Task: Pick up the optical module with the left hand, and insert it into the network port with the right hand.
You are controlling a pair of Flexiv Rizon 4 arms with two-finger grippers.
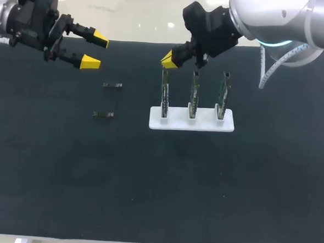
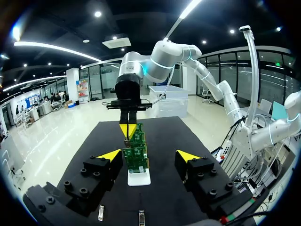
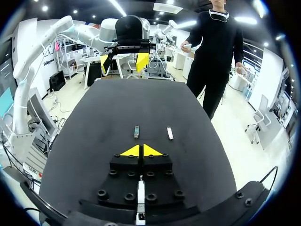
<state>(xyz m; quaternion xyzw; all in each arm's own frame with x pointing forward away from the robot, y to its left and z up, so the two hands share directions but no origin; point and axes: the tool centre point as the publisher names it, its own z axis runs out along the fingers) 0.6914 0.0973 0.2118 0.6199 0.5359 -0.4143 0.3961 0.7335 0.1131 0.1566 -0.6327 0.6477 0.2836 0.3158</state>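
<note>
The left gripper (image 1: 95, 51) was held empty w/ fingers spread wide above the black table (image 1: 157, 198), just beyond two optical modules (image 1: 112, 85). The spread was prob. set for a descent on one. The right gripper (image 1: 171, 59) was seen w/ yellow tips pressed together and nothing discernible btwn them. It was poised over the top edge of the leftmost of three circuit boards (image 1: 165, 94), presumably so that the insertion point was close. The boards were stood upright in a white stand (image 1: 175, 124), so their edges could be reached. Ports were too small to be made out. The modules were laid flat on the left arm's side of the stand, apart from each other. They were slim, dark, metallic bars, the nearer module (image 1: 103, 114) roughly parallel to the other. Pickup was judged not yet begun.
</note>
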